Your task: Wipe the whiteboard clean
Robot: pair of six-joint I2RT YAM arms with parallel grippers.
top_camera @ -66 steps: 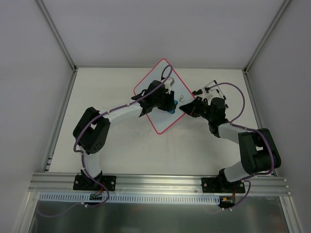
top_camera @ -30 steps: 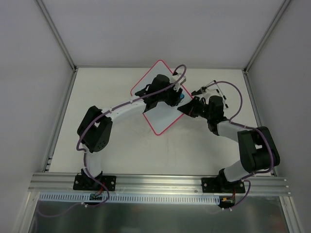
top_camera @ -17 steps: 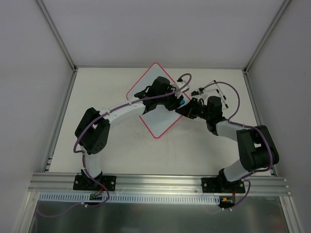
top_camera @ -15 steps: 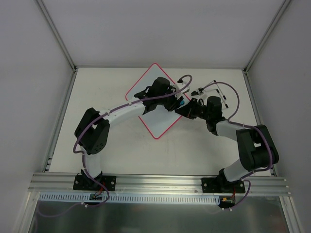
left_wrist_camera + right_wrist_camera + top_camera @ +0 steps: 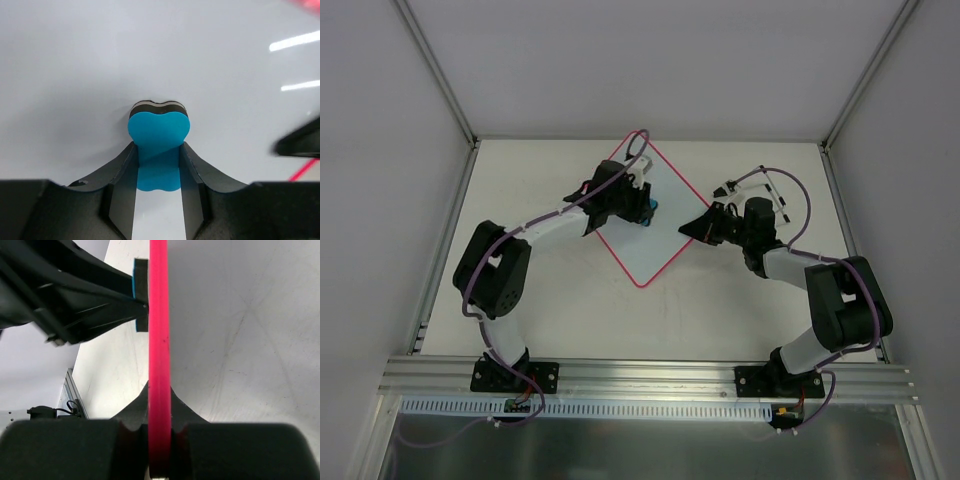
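Left claw (image 5: 157, 152) grips eraser (image 5: 159, 131); right claw (image 5: 160, 412) is clamped on whiteboard (image 5: 655, 245) rim.
The blue eraser's dark face touches the white surface, in the board's far half.

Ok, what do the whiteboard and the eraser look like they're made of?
The whiteboard has a glossy white face, likely a coated or laminated sheet: it mirrors bright light streaks in the left wrist view. Its rim is smooth pink-red, probably plastic. The eraser is matte blue, probably foam, with a dark layer on the wiping side, possibly felt.
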